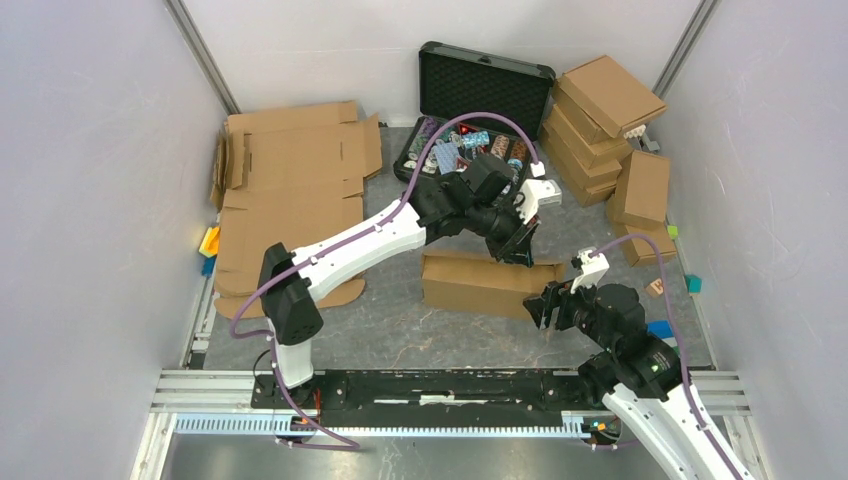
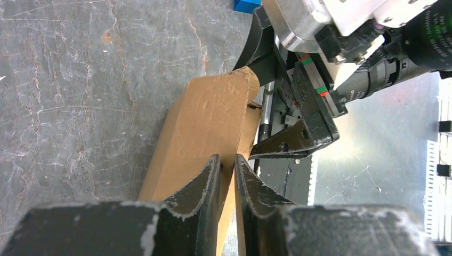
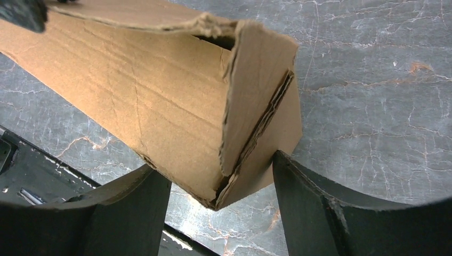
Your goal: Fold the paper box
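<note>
The grey marbled table [image 1: 400,330] carries the plain brown corrugated cardboard paper box [image 1: 480,283] at its centre, partly folded. The left gripper [image 2: 228,168] pinches the box's top edge, jaws almost together. The right gripper [image 3: 221,181] straddles its end corner, jaws wide.

We find no text, label, brand name or number that can be read in any of the three views. The paper box [image 1: 478,283] is plain brown board with no print on any face we can see. In the left wrist view, at about two o'clock, the right gripper [image 2: 298,106] carries small green and red marks on its body, but these are colour stripes, not characters. The faint whitish specks beside them may be lettering; they are too small for us to make out.
</note>
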Robot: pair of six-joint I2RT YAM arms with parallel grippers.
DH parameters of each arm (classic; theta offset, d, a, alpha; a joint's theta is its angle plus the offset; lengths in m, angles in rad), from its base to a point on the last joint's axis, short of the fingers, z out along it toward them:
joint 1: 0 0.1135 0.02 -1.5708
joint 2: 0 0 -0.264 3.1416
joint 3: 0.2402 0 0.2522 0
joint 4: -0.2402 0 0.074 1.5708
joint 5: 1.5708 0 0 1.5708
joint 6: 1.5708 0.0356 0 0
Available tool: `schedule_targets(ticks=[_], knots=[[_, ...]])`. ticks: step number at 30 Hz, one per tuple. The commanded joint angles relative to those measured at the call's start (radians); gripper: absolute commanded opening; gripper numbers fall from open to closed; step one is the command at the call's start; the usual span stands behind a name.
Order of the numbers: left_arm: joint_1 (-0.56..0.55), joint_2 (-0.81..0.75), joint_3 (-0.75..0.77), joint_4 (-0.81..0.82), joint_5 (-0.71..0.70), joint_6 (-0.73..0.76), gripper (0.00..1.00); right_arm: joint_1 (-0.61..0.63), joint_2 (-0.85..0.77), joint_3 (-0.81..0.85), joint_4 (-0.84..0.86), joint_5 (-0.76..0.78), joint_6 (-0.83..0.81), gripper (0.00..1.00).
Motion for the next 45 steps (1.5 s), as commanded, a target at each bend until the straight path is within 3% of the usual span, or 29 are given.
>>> schedule_targets(ticks=[1,17,19,23,25,31,40,43,45], knots=[[-0.001,0.025,-0.044,0.048,0.039,-0.019,0.22,0.004,-0.002,-0.008,0.075,-0.012,0.017,0.72],[0.001,-0.021,-0.213,0.111,0.027,-0.048,0.2,0.003,0.004,-0.002,0.093,-0.011,0.021,0.72],[0.004,-0.039,-0.227,0.11,-0.006,-0.048,0.2,0.004,0.006,0.003,0.098,-0.015,0.019,0.76],[0.036,-0.059,-0.23,0.115,-0.022,-0.088,0.2,0.004,0.026,0.08,0.06,-0.021,-0.001,0.97],[0.045,-0.067,-0.228,0.126,-0.024,-0.099,0.23,0.004,0.05,0.134,0.019,-0.007,-0.009,0.98],[0.056,-0.074,-0.183,0.12,-0.033,-0.098,0.37,0.004,0.119,0.272,-0.066,0.014,-0.013,0.98],[0.068,-0.108,-0.155,0.114,-0.06,-0.074,0.73,0.004,0.214,0.431,-0.194,0.055,-0.018,0.98],[0.067,-0.121,-0.159,0.107,-0.063,-0.041,0.82,0.003,0.239,0.462,-0.226,0.131,-0.014,0.9],[0.067,-0.133,-0.168,0.104,-0.063,-0.012,0.87,0.004,0.237,0.474,-0.233,0.159,-0.009,0.8]])
